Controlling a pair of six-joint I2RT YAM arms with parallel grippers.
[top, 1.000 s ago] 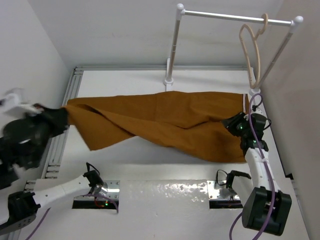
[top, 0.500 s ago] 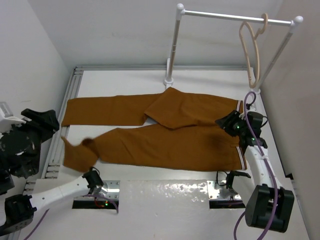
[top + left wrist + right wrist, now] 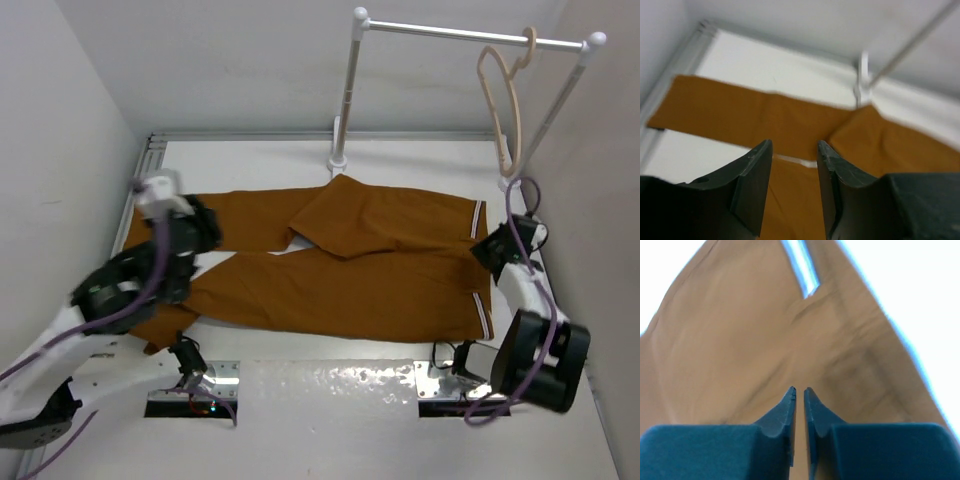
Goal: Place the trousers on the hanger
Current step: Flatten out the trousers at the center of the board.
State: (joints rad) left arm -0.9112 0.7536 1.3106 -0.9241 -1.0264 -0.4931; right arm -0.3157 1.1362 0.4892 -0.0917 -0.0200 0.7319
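Observation:
The rust-brown trousers (image 3: 380, 285) lie flat on the white table, legs to the left and the white-striped waistband (image 3: 484, 300) to the right. The pale hanger (image 3: 505, 105) hangs by its hook from the rail at the back right, with nothing on it. My left gripper (image 3: 203, 226) hovers over the upper leg near its hem. It is open and empty in the left wrist view (image 3: 794, 147), above the cloth (image 3: 740, 112). My right gripper (image 3: 491, 246) sits at the waistband's right edge. Its fingers (image 3: 799, 390) are almost together with nothing between them, over the trousers (image 3: 750, 330).
A white tubular clothes rail (image 3: 450, 32) stands at the back on an upright (image 3: 345, 100), whose foot is beside the trousers' fold. An aluminium rail (image 3: 140, 185) runs along the table's left edge. Walls close in on the left and right.
The trousers were held stretched between both grippers; both let go and the cloth dropped flat. My left arm swung in over the legs. My right gripper drew back right and closed.

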